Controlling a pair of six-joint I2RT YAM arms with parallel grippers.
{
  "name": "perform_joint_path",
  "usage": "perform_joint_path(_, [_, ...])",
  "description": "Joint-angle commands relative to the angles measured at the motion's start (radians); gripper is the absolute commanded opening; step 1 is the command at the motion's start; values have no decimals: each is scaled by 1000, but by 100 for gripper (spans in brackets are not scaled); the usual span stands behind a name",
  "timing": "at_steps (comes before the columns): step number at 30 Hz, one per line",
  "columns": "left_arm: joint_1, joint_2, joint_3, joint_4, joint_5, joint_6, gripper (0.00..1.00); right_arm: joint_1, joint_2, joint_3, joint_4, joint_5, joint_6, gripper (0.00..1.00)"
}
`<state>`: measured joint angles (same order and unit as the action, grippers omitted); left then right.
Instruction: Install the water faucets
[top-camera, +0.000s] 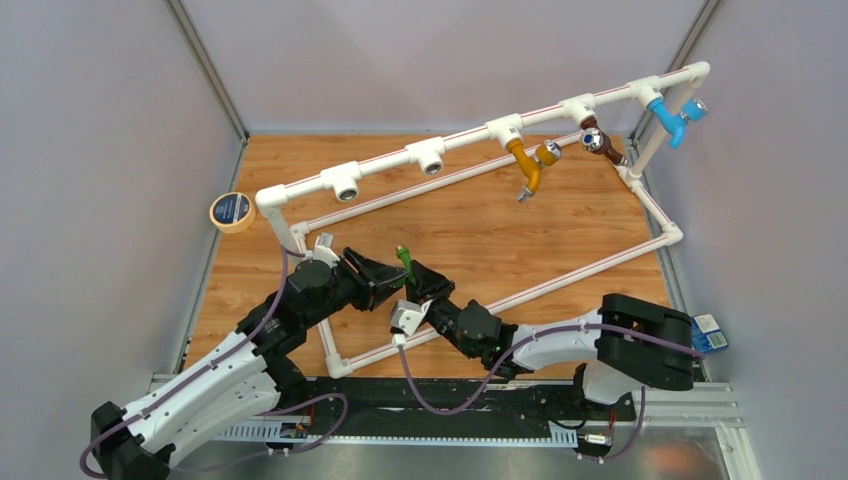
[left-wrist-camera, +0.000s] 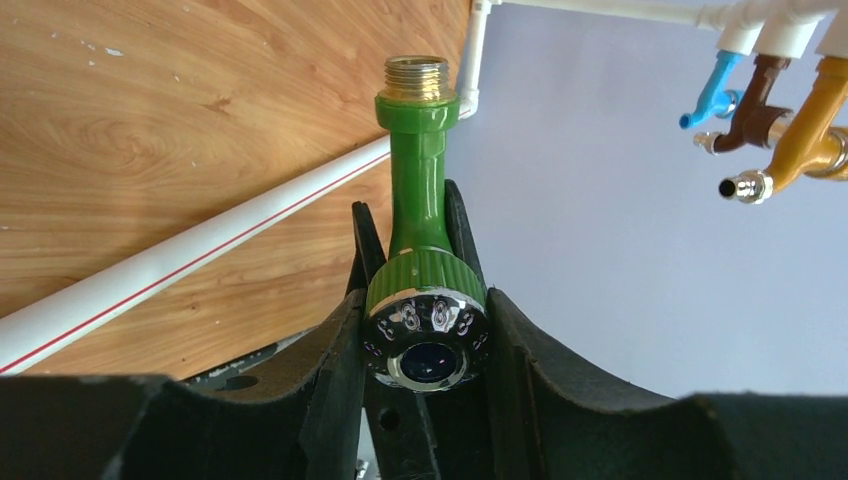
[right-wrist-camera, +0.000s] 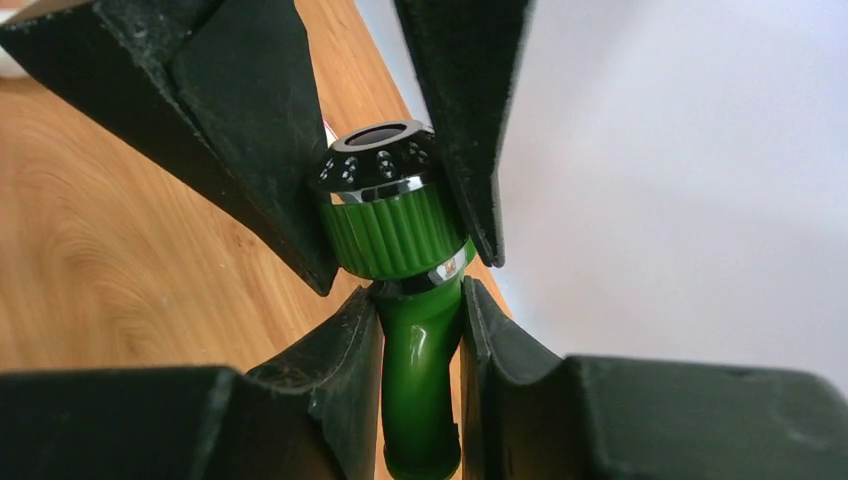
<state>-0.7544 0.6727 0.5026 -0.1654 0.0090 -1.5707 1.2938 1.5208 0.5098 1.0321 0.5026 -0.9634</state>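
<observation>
Between the two arms, above the wooden board, is the green faucet, with both grippers on it. My left gripper is opening around its ribbed knob, whose silvery face looks at the left wrist camera, and the brass threaded end points away. My right gripper is shut on the green stem just under the knob. The orange faucet, the brown faucet and the blue faucet hang from the white pipe. Two white T fittings on that pipe stand open.
The white pipe frame runs round the wooden board, with one bar passing under the grippers. A roll of tape lies at the left rear corner. A small blue box sits at the right edge. Grey walls close in on three sides.
</observation>
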Motion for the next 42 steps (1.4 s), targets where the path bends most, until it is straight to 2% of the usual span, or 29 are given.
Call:
perform_joint_path(1, [0, -64, 53, -18, -82, 148, 47, -20, -105, 15, -49, -24, 264, 0])
perform_joint_path(2, [0, -80, 60, -26, -90, 176, 48, -28, -126, 4, -61, -44, 296, 0])
perform_joint_path(4, [0, -107, 88, -74, -127, 256, 59, -47, -165, -7, -95, -81, 357, 0])
perform_joint_path(6, [1, -133, 120, -121, -168, 342, 65, -63, -203, -16, -136, -105, 429, 0])
perform_joint_path(10, [0, -191, 194, -203, -231, 578, 73, -83, -283, -21, -240, -133, 560, 0])
perform_joint_path(14, [0, -265, 217, -244, -245, 765, 76, -83, -373, -51, -300, -164, 652, 0])
perform_joint_path(23, [0, -410, 316, -341, -260, 1190, 79, -83, -550, -42, -440, -175, 673, 0])
perform_joint_path(26, [0, -435, 373, -391, -373, 1297, 81, -82, -559, 38, -555, -153, 672, 0])
perform_joint_path(30, [0, -438, 424, -434, -551, 1353, 83, -85, -553, 78, -549, -148, 640, 0])
perform_joint_path(34, [0, -443, 409, -419, -717, 1365, 88, -85, -550, 88, -530, -174, 615, 0])
perform_joint_path(36, [1, -444, 364, -373, -757, 1391, 92, -83, -538, 116, -569, -174, 614, 0])
perform_joint_path(42, [0, -404, 176, -100, -787, 1512, 100, -83, -550, 92, -492, -237, 565, 0])
